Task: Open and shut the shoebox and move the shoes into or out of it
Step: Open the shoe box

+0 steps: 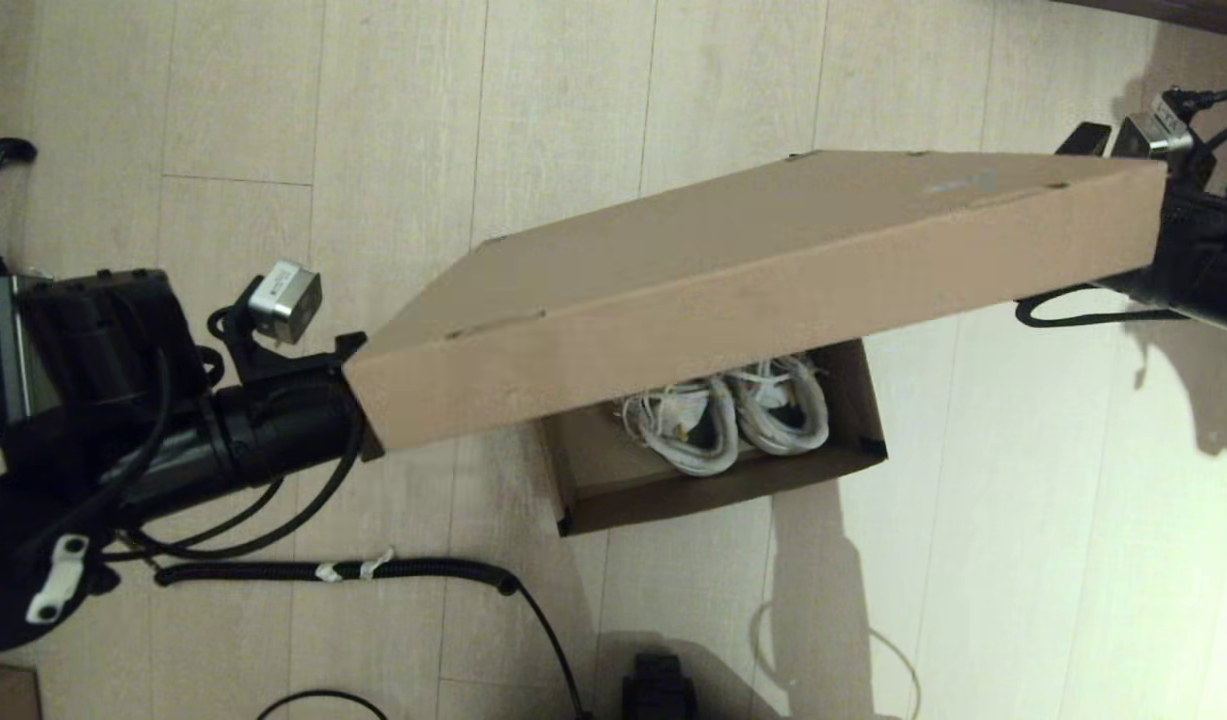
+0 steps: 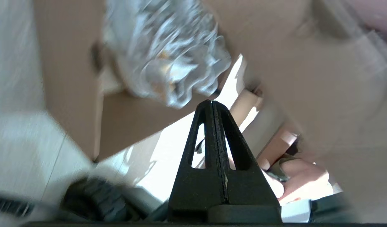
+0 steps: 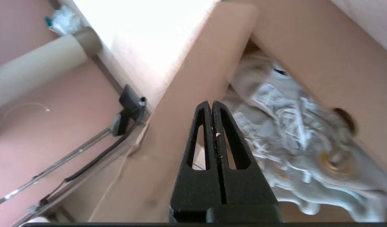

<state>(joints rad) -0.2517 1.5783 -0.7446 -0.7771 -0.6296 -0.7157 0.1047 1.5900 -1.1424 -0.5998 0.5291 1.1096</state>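
Observation:
The brown shoebox base (image 1: 613,480) sits on the floor with the pair of white sneakers (image 1: 723,415) inside. Its big lid (image 1: 753,270) is raised and tilted above the base, spanning from my left arm to my right arm. The lid hides both grippers' fingertips in the head view. In the left wrist view my left gripper (image 2: 212,102) is shut on nothing, under the lid's left end, with the sneakers (image 2: 168,53) beyond it. My right gripper (image 3: 211,103) is also shut and empty, at the lid's right end, next to the sneakers (image 3: 291,126).
Black cables (image 1: 373,570) trail over the pale wood floor near my left arm. A dark object (image 1: 658,685) lies at the near edge. What looks like a person's hand (image 2: 294,176) shows beyond the left gripper. A cardboard tube (image 3: 38,69) and a metal stand (image 3: 130,104) lie off to one side.

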